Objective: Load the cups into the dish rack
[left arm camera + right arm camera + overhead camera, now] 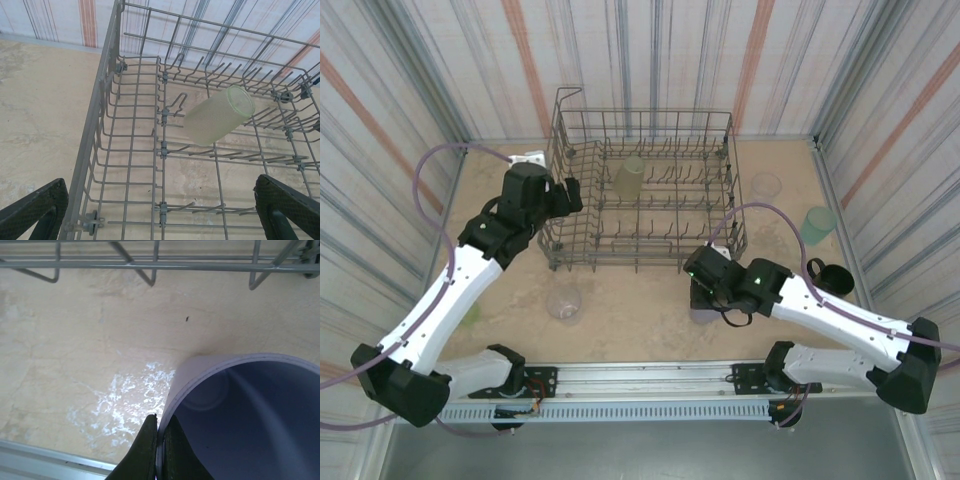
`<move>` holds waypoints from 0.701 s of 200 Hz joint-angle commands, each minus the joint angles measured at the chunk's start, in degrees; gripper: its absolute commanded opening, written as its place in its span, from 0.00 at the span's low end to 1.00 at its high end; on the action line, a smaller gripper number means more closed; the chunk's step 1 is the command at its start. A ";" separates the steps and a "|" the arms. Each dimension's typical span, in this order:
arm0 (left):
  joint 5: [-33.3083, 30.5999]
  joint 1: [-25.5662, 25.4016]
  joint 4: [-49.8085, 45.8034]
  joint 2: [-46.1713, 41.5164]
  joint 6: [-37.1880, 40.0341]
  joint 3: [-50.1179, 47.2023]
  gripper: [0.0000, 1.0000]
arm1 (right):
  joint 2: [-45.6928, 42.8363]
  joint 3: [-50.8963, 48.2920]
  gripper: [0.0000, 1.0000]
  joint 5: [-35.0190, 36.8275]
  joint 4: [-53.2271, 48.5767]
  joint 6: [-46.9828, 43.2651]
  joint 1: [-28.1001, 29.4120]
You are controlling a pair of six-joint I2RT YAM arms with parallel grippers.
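Rack, top view: a large grey wire dish rack (pixel 732 180) stands at the far middle of the sandy tabletop (pixel 640 315). One olive-yellow plastic tumbler (pixel 630 178) sits inside it, in the far left part.
Left arm, top view: the left gripper (pixel 572 195) hangs at the rack's left wall, apart from every cup.
Right arm, top view: the right gripper (pixel 705 300) points down just near of the rack's near right corner. It is over a lavender plastic tumbler (pixel 701 316), which its body mostly covers.
Loose cups, top view: a near clear tumbler (pixel 564 300) stands near of the rack on the left. A far clear tumbler (pixel 766 186) is just right of the rack, and a teal tumbler (pixel 817 225) is further right. A dark handled mug (pixel 835 279) is beside the right forearm.
Left wrist view: the left fingers (pixel 35 212) are released and spread wide at the lower corners. The olive-yellow tumbler lies tilted on the tines with its base up and to the right, well beyond the fingers. This tilt is unclear from above.
Right wrist view: the right fingers (pixel 145 452) are clenched on the lavender tumbler's rim, one outside and one inside, with the wall pinched between them. This grip is covered from above. The tumbler's mouth faces the camera and its inside shows bare lavender walls. The rack's bottom wires run along the far edge.
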 commanded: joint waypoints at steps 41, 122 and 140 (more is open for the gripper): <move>-0.64 0.22 0.04 0.97 -0.55 1.90 0.99 | -2.14 2.44 0.00 -5.15 3.45 -4.08 1.63; 1.61 0.31 -1.02 3.01 0.49 4.30 0.99 | -5.53 1.63 0.00 -7.65 11.67 -6.21 1.33; 1.84 0.27 -0.36 2.44 0.25 3.59 0.99 | -5.32 2.33 0.00 -8.56 12.11 -7.35 0.72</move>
